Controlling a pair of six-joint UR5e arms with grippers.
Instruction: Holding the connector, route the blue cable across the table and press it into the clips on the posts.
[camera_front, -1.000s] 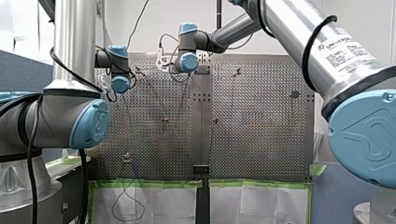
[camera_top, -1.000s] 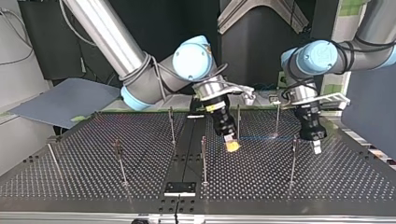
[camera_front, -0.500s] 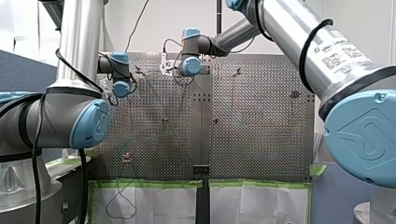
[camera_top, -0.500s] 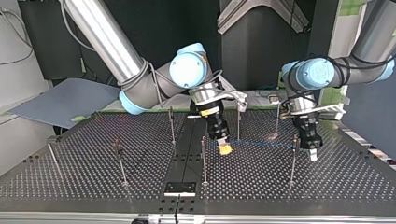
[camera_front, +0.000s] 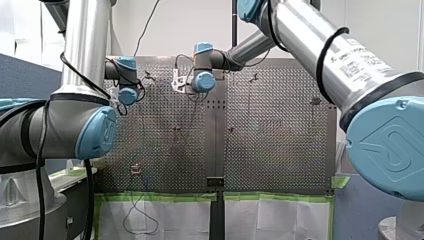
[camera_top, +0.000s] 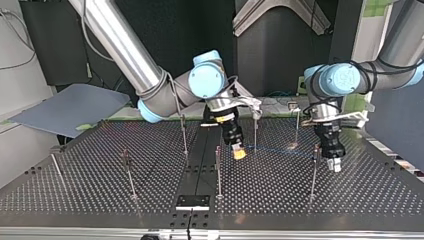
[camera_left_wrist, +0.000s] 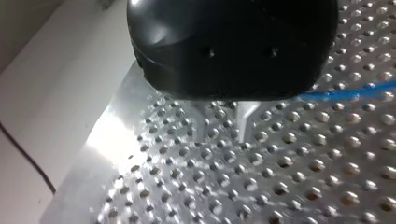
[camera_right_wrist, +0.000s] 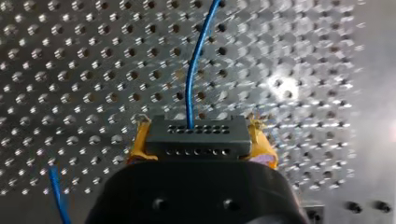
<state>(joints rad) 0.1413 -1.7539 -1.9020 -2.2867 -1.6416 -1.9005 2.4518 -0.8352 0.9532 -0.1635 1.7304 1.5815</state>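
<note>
Right gripper (camera_top: 239, 153) is clamped, and the yellow pads (camera_right_wrist: 261, 144) pinch the connector (camera_right_wrist: 196, 135) from both sides. It is a flat black block, matte, with two rows of tiny round holes along its face. The blue cable (camera_right_wrist: 189, 84) springs out of the top row, thin and smooth, and curves away over the table (camera_top: 100, 190). The table itself is shiny metal, drilled all over with a regular grid of holes.

Across in the top view, the cable runs as a taut blue line from my right gripper towards my left gripper (camera_top: 334, 165). On the way it passes a thin metal post (camera_top: 255, 132) and reaches the upper part of another post (camera_top: 313, 172). Whether it sits in a clip there, I cannot tell. In the left wrist view the glossy, rounded black gripper body fills the upper middle of the picture and the cable runs out from beside it. I cannot tell whether my left gripper is open or shut.

A white label (camera_front: 362, 55) wraps my right arm's silver tube, but the print is too small to read. The big blue-capped joints block the front view's corners. A black strip (camera_top: 200, 150) splits the table down the middle. Green tape (camera_front: 160, 196) edges white sheets at the near side, and a thin black wire (camera_front: 140, 220) loops on them. A grey board (camera_top: 70, 107) lies at the top view's left.
</note>
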